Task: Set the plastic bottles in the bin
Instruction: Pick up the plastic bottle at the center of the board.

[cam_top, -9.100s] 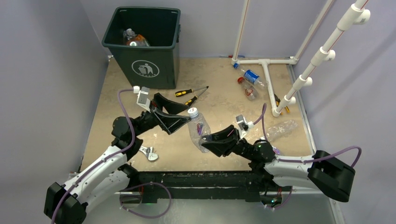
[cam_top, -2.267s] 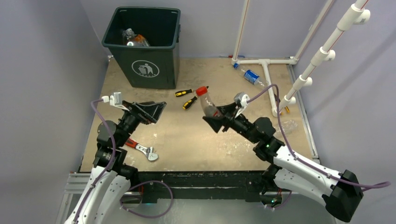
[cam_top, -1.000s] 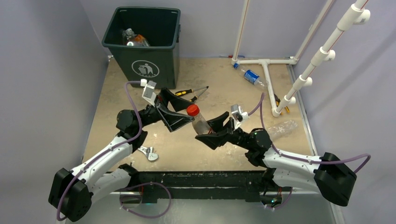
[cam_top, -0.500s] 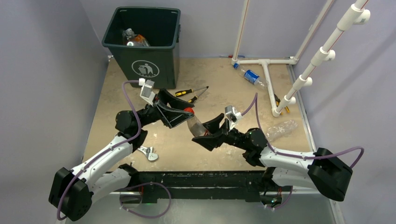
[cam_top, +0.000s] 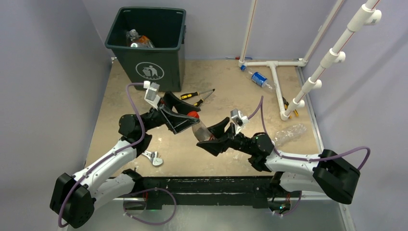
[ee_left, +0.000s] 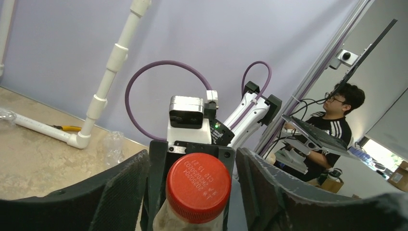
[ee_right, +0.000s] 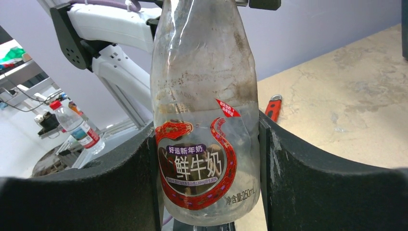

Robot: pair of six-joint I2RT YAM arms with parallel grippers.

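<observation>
My right gripper (cam_top: pixel 208 138) is shut on the body of a clear plastic bottle (cam_top: pixel 200 128) with a red cap and a red snake label, held above the table's middle. In the right wrist view the bottle (ee_right: pixel 206 120) fills the space between the gripper's (ee_right: pixel 207 180) pads. My left gripper (cam_top: pixel 188 119) is open, its jaws on either side of the red cap (ee_left: pixel 198 186) with gaps on both sides. The dark green bin (cam_top: pixel 159 72) stands at the back left with bottles (cam_top: pixel 137 40) inside. A blue-label bottle (cam_top: pixel 259 78) lies at the back right, and a crushed clear bottle (cam_top: pixel 291 132) lies to the right.
Two yellow-and-black screwdrivers (cam_top: pixel 197 95) lie in front of the bin. A red-handled wrench (cam_top: pixel 151 157) lies under the left arm. A white PVC pipe frame (cam_top: pixel 276 82) stands along the back right, with another screwdriver (cam_top: pixel 287 104) beside its post.
My right gripper has carried the bottle slightly left, so its red cap now sits between the left gripper's open jaws. The left arm has hardly moved.
</observation>
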